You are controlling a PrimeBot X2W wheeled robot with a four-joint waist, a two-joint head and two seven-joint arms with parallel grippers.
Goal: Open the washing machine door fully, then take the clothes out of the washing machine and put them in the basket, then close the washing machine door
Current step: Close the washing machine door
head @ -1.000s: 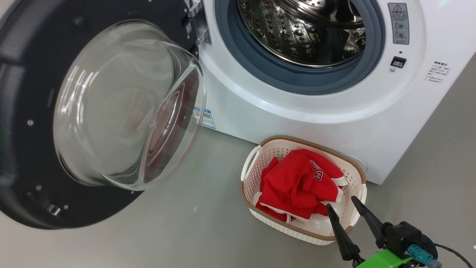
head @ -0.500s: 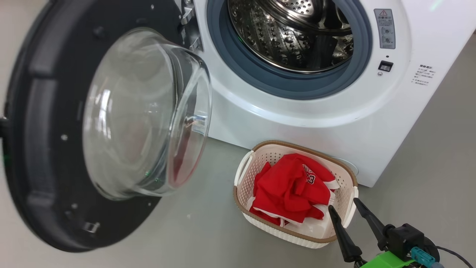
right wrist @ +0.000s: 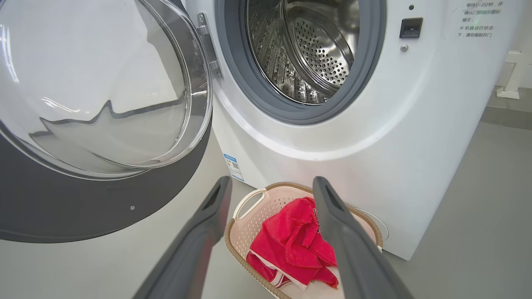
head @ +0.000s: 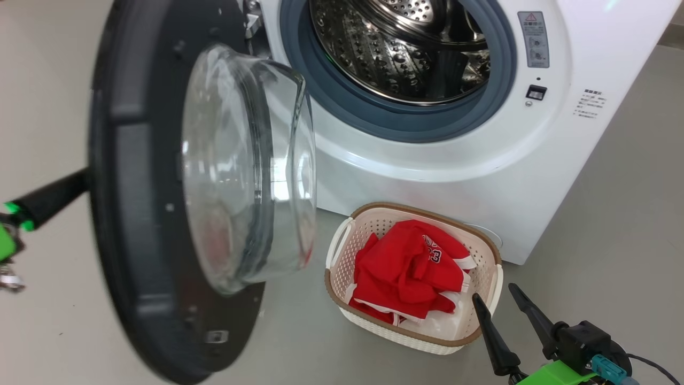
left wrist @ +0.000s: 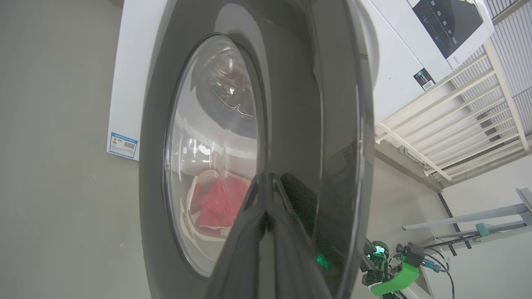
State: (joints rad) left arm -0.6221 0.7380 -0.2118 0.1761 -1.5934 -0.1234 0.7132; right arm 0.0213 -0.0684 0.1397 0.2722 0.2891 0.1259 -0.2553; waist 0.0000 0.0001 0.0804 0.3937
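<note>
The door [head: 133,214] is standing partly open, hinged on the robot's left side of the mouth, its glass bowl [head: 251,171] bulging out over the floor [head: 614,214]. Fingers of the left gripper [left wrist: 266,182] are pressing together with nothing between them. The tips are sitting on the door's glossy black outer face, just beside the window. Contact looks real, as the tips are meeting their own reflection. In head view that gripper is poking out from behind the door's left edge.

The mouth of the washer [head: 427,176] is showing the grey gasket [head: 406,120] and steel drum [head: 395,48]. The basket [head: 374,327] is sitting on the floor below the mouth, close against the washer's lower front; can't tell if it is touching. The clothes [head: 406,272] are lying bunched inside the basket, red with white trim, number print facing up.

Fingers of the right gripper [head: 493,292] are spreading wide, holding nothing. They are hovering at the basket's near right corner, tips pointing toward the washer.
</note>
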